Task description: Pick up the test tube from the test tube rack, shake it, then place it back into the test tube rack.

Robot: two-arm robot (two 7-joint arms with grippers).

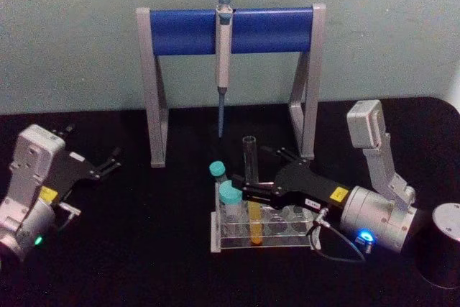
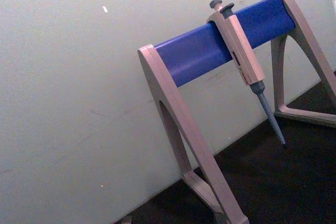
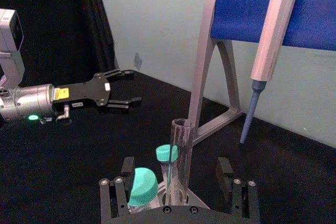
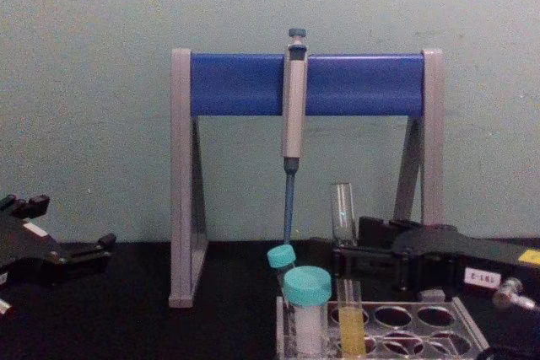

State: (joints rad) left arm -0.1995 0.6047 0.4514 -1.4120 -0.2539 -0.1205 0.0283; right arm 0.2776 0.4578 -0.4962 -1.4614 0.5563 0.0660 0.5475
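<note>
Two teal-capped vials point(image 1: 231, 195) stand at the left end of the rack point(image 1: 277, 239), which sits on the black table point(image 1: 144, 264). Just right of the nearer vial, the tube point(image 1: 250, 156) stands upright in a front hole, its yellow liquid down inside the rack. The right gripper point(image 1: 256, 172) reaches in from the right at the level of the tube's clear upper part. Its fingers are spread, one on either side of the glass and apart from it. The dark cylinder point(image 1: 440, 249) at the table's right edge is part of the right arm. Well off to the left, the left gripper point(image 1: 108, 163) hovers over the table with its fingers spread and nothing between them. Beyond the rack, a stand point(image 1: 154, 91) carries a pipette point(image 1: 223, 55) on its blue bar, before a pale wall point(image 1: 72, 34).
</note>
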